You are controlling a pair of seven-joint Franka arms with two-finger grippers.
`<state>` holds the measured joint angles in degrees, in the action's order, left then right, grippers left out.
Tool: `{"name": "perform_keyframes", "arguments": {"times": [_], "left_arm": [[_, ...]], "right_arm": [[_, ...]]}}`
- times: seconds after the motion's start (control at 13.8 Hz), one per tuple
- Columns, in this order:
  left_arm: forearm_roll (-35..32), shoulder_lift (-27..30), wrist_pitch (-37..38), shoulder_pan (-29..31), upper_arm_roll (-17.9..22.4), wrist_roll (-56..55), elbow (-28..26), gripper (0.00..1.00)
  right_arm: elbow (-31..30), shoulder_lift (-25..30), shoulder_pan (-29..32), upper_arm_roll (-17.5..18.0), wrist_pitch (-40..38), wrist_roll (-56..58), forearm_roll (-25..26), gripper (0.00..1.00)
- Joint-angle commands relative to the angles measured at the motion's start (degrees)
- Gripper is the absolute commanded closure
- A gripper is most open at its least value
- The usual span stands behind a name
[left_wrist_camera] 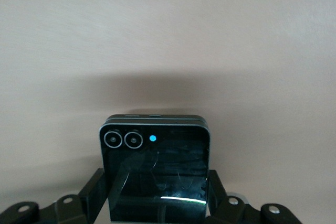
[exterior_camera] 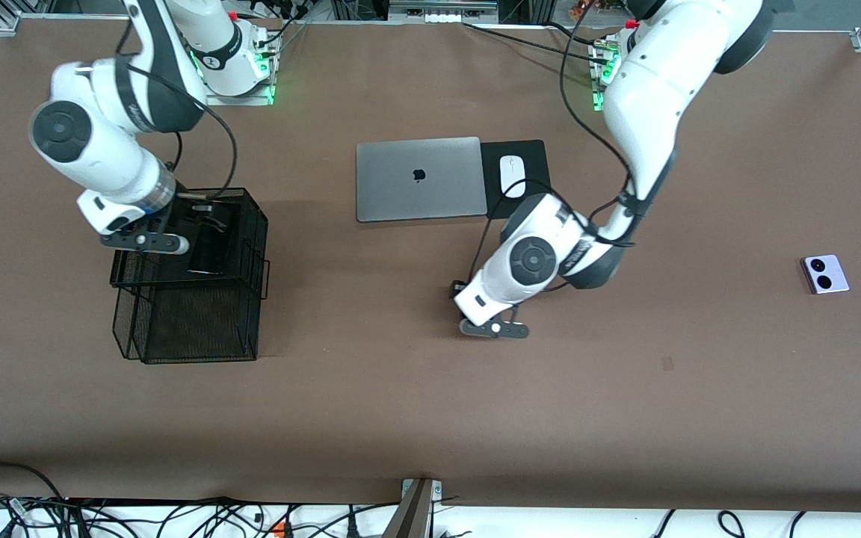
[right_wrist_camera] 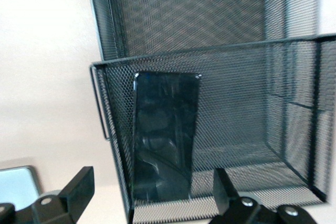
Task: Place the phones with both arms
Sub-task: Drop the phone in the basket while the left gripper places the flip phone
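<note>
My left gripper is low at the table's middle, nearer to the front camera than the laptop. In the left wrist view my left gripper is shut on the small square black folded phone, a finger against each side. My right gripper is open over the black mesh basket. The long black phone lies in the basket's upper tray and also shows in the right wrist view, under my right gripper. The lilac-white phone lies on the table toward the left arm's end.
A closed silver laptop lies at the table's middle, with a white mouse on a black pad beside it. The basket's lower tray juts out toward the front camera. Cables run along the table's edge nearest the front camera.
</note>
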<state>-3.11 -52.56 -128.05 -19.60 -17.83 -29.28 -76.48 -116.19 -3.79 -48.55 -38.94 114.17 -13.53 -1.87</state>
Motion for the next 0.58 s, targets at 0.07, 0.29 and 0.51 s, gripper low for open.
{"name": "perform_keyframes", "arguments": {"times": [0.07,0.29,0.51], "left_arm": [[-0.4,-1.6,-0.3,-1.4,0.9,0.4,2.1,0.45],[-0.4,-0.1,0.4,-1.1,0.9,0.5,2.1,0.0],[-0.4,5.1,9.7,0.9,0.9,0.5,2.6,0.0]], "right_arm": [[10.9,-0.6,2.5,0.4,-10.2,1.0,-0.9,0.0],[14.4,-1.2,15.6,14.4,-12.7,0.0,-1.1,0.0],[15.9,-2.4,25.3,28.4,-12.2,-8.5,-1.0,0.0]]}}
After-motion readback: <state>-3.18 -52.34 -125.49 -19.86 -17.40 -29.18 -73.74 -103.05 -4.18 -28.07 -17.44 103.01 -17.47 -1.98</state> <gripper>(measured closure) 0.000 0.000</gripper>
